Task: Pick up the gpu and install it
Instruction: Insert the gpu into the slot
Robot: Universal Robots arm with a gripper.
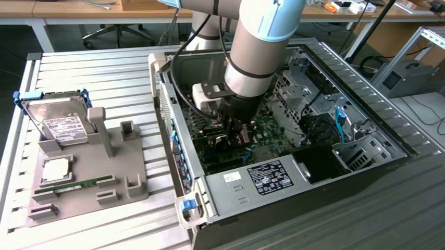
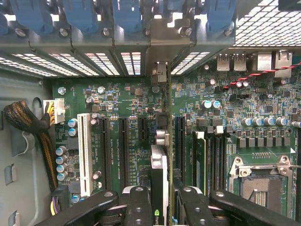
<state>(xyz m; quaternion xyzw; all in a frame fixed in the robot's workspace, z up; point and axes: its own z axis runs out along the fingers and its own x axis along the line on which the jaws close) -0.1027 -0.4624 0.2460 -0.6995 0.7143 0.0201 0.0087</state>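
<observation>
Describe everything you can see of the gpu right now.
The gpu stands on edge between the gripper fingers, seen edge-on in the wrist view: a thin dark card with a silvery metal bracket at its far end by the case's rear slots. It sits over the green motherboard among the black expansion slots.

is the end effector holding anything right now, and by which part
Yes. The end effector is closed on the gpu, gripping its upper edge, with the card standing on edge above the motherboard inside the computer case.

matt black fingers, glossy green motherboard
</observation>
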